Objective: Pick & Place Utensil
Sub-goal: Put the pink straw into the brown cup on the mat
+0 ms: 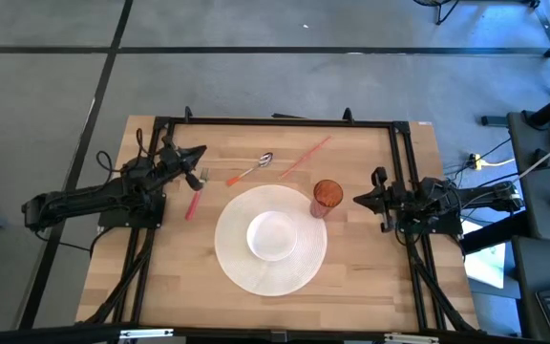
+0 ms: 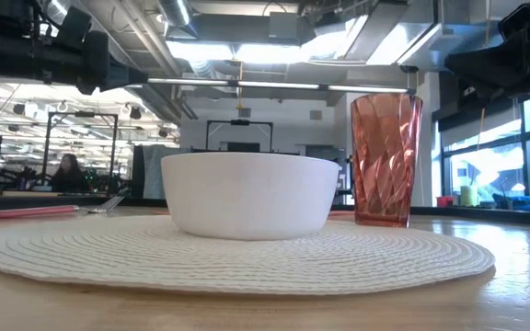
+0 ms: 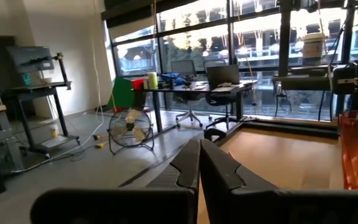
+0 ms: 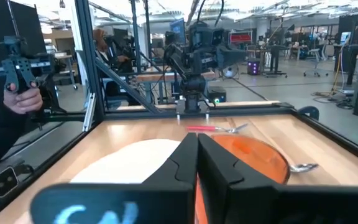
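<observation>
No utensil is grasped yet: left hand (image 1: 201,153) and right hand (image 1: 356,200) are held shut above the bench (image 1: 370,277); next, the fork (image 1: 197,191) must be approached with fingers parted.

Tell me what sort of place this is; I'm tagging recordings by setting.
Likely an open-plan robotics lab or office: desks and office chairs by big windows, a floor fan, and another robot rig beyond the table.

Both arms are matte black, built of blocky jointed segments with black cables trailing from their bases. The left pincer (image 1: 196,153) and the right pincer (image 1: 359,200) each end in two dark, tapered, angular fingers (image 3: 219,171).
</observation>
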You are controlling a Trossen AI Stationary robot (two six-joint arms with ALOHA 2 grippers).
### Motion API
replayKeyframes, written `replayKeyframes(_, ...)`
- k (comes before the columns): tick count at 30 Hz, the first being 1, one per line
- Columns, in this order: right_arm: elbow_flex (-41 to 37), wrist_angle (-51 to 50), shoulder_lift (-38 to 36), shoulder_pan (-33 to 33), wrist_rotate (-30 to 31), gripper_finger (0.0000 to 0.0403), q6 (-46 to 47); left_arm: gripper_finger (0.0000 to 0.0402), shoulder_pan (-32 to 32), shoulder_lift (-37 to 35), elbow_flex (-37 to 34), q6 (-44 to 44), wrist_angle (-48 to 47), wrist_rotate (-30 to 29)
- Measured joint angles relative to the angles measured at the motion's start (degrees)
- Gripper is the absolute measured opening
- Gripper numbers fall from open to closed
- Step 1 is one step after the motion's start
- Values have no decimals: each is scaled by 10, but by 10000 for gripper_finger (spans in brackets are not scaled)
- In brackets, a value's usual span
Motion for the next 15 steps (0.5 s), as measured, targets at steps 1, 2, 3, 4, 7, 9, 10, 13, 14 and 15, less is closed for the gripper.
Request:
replayKeyframes(1,0,-2,0,0,4,12,0,7,0,0,0,0,0,0)
replayKeyframes(2,0,0,0,0,15,12,0,7,0,0,0,0,0,0)
replayKeyframes(3,0,8,0,0,31,12,-3,7,0,0,0,0,0,0)
replayKeyframes(4,0,26,0,0,50,12,-8,7,0,0,0,0,0,0)
replayKeyframes(7,24,34,5,-3,88,11,-42,4,0,0,0,-1,0,0)
replayKeyframes(9,58,7,21,-9,122,7,-32,2,0,0,0,-2,0,0)
replayKeyframes(10,80,-20,34,-15,136,5,-25,1,0,0,0,-5,0,0)
replayKeyframes(13,160,-127,100,-37,149,4,7,2,0,0,0,-10,4,0)
replayKeyframes(14,190,-161,129,-48,149,4,17,3,0,1,0,-10,10,0)
replayKeyframes(15,222,-190,160,-59,150,4,19,4,0,2,0,-10,18,0)
